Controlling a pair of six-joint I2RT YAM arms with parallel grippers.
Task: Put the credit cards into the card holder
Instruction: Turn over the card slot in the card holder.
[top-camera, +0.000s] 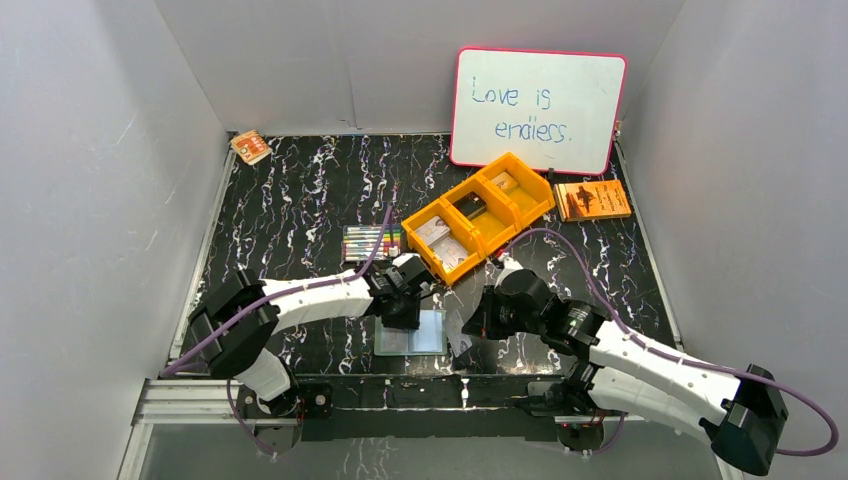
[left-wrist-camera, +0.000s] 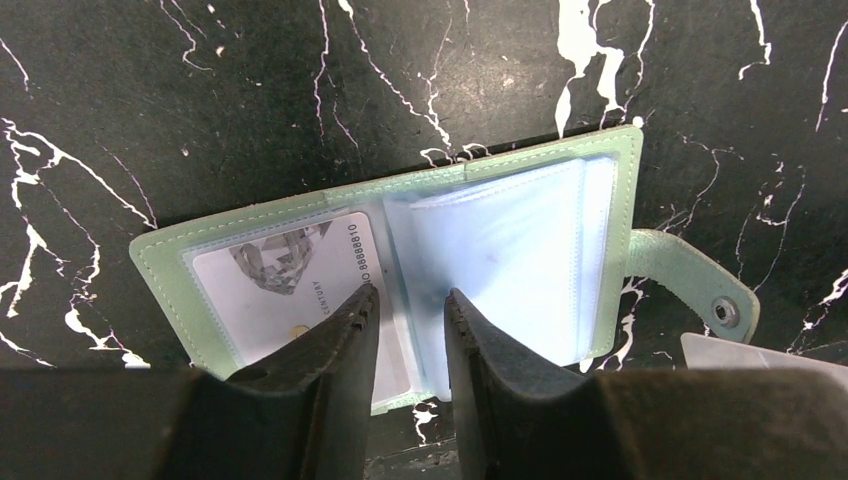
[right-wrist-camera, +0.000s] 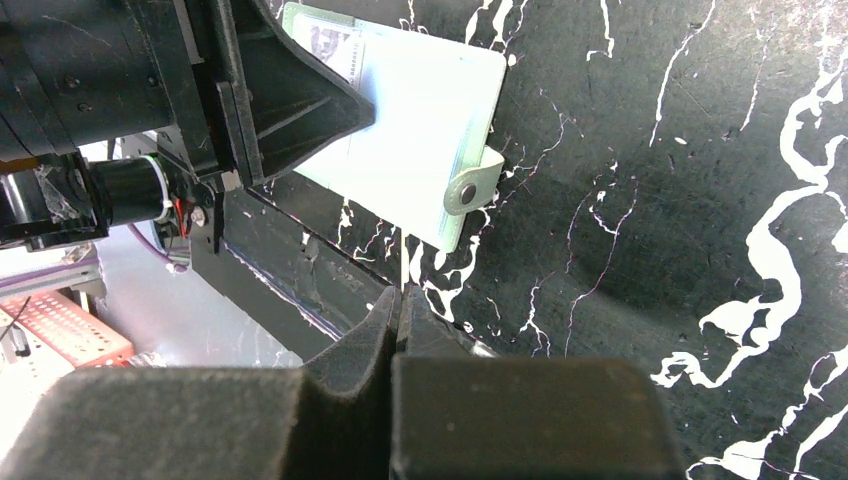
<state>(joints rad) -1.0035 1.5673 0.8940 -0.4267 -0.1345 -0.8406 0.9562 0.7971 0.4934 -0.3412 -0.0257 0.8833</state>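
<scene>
The card holder (top-camera: 425, 333) lies open on the black marble table, pale blue pockets up, and also shows in the left wrist view (left-wrist-camera: 520, 250) and the right wrist view (right-wrist-camera: 420, 130). A whitish credit card (left-wrist-camera: 280, 280) sits in its left pocket. My left gripper (left-wrist-camera: 410, 298) is over the holder's fold, its jaws a little apart with nothing between them. My right gripper (right-wrist-camera: 400, 300) is shut on a thin pale card (right-wrist-camera: 402, 262) seen edge-on, just right of the holder's side tab (right-wrist-camera: 470, 190). More cards (top-camera: 432, 230) lie in the orange bin.
The orange three-compartment bin (top-camera: 522, 168) stands behind the holder. A whiteboard (top-camera: 538, 108) leans on the back wall, with an orange booklet (top-camera: 592, 199) in front of its right end. A pack of coloured pens (top-camera: 370, 241) and a small orange-and-white packet (top-camera: 250, 146) lie to the left.
</scene>
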